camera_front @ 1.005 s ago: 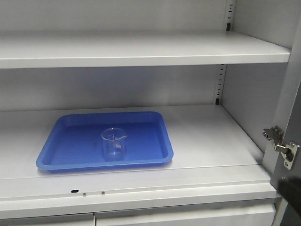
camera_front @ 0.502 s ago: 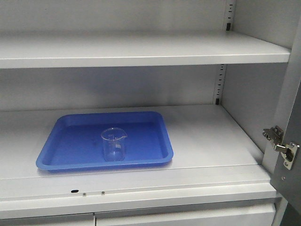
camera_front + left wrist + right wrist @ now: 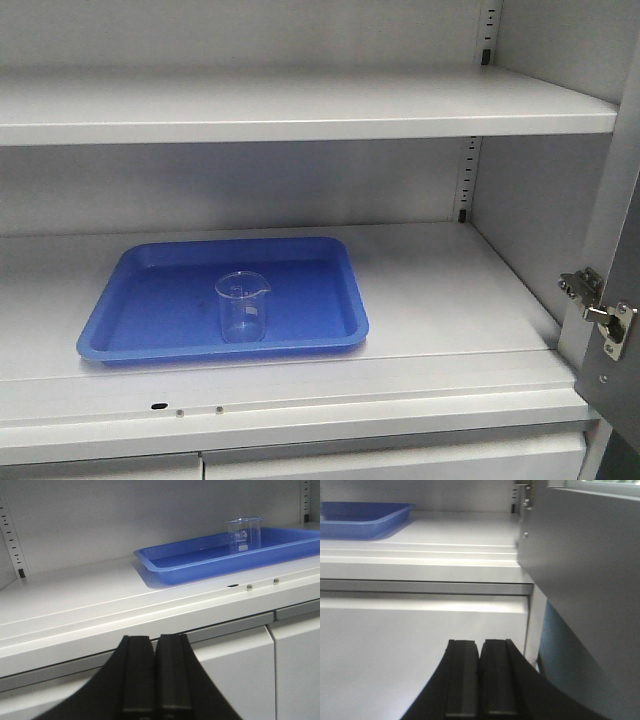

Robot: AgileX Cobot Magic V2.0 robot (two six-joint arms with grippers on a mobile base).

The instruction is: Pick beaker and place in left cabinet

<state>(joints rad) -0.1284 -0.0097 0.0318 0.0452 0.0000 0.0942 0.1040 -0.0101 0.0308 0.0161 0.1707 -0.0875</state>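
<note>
1. A pale grey cabinet [image 3: 520, 290] stands open, with flat shelves and a column of peg holes running up its inner wall.
2. On the middle shelf lies a shallow blue tray [image 3: 150, 310], which serves as the landmark here.
3. The beaker [image 3: 241, 306], small and clear with a pouring spout, stands upright inside the tray, near the tray's front rim and roughly midway along it.
4. Well to the right of the tray, a silver hinge [image 3: 598, 312] joins the grey door [image 3: 590, 580] to the cabinet's side wall.
5. The left gripper [image 3: 154, 672] sits below and in front of the tray, level with the drawer fronts under the shelf; its two black fingers [image 3: 135, 675] are pressed together with nothing between them. The beaker is well apart from them, up on the shelf and off to their right.
6. The right gripper [image 3: 480, 677] is lower than the tray and off to its right, close beside the open door. Its fingers [image 3: 462, 677] are also closed together and empty, with only a corner of the tray visible far to their upper left.
</note>
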